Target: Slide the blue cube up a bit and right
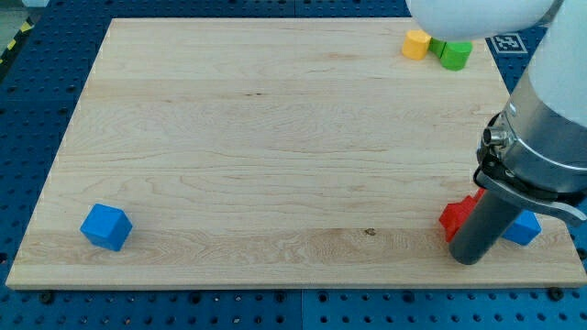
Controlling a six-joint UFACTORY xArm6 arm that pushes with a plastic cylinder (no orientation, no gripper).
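The blue cube (pixel 105 227) sits alone near the bottom left corner of the wooden board (pixel 275 137). My tip (pixel 473 259) is far away at the bottom right, touching or just in front of a red block (pixel 455 217). A second blue block (pixel 524 227) lies right of the rod, partly hidden by it. The rod and arm (pixel 546 137) cover the board's right edge.
A yellow block (pixel 416 43) and a green block (pixel 455 53) stand together at the top right, the green one partly hidden by the arm. The board lies on a blue perforated table (pixel 37 110).
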